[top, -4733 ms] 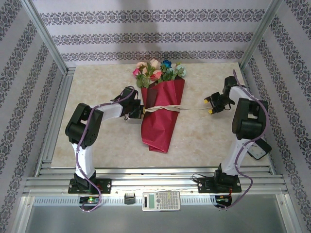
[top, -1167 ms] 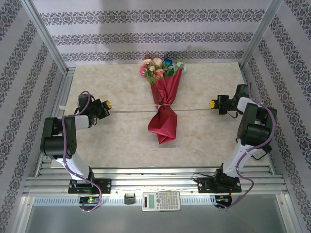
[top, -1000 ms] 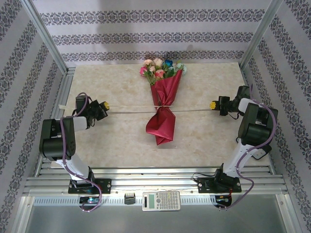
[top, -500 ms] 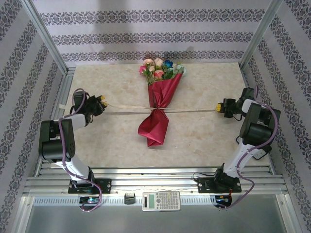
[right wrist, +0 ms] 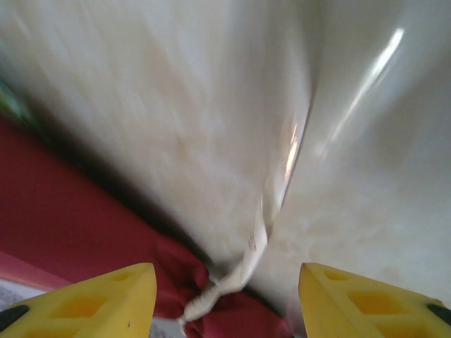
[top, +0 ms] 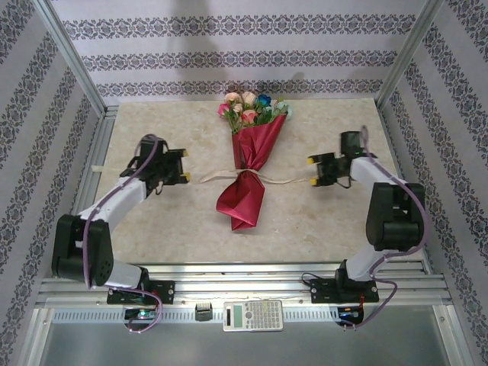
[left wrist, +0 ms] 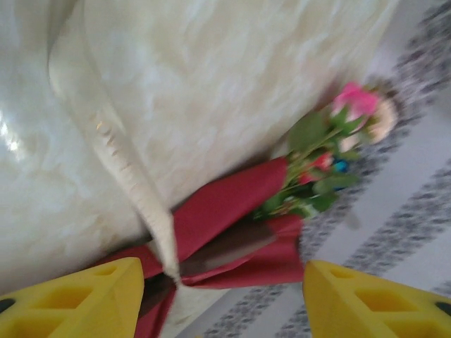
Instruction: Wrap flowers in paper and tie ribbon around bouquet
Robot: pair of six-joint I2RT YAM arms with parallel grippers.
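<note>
L fingers (left wrist: pixel 77 296) & R fingers (right wrist: pixel 91 299) both spread, gripping nothing; ribbon (left wrist: pixel 125 176) tied round bouquet (top: pixel 252 149) waist, 2 ends lying slack on desk (top: pixel 152 221).

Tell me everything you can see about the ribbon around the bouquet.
The ribbon is a narrow, limp, cream-beige strand, flat like tape. It is cinched and knotted around the pinched waist of the red paper bouquet. Its two tails lie slack on the marbled table, one trailing toward the open left pincer, one toward the open right pincer; neither grips it.
</note>
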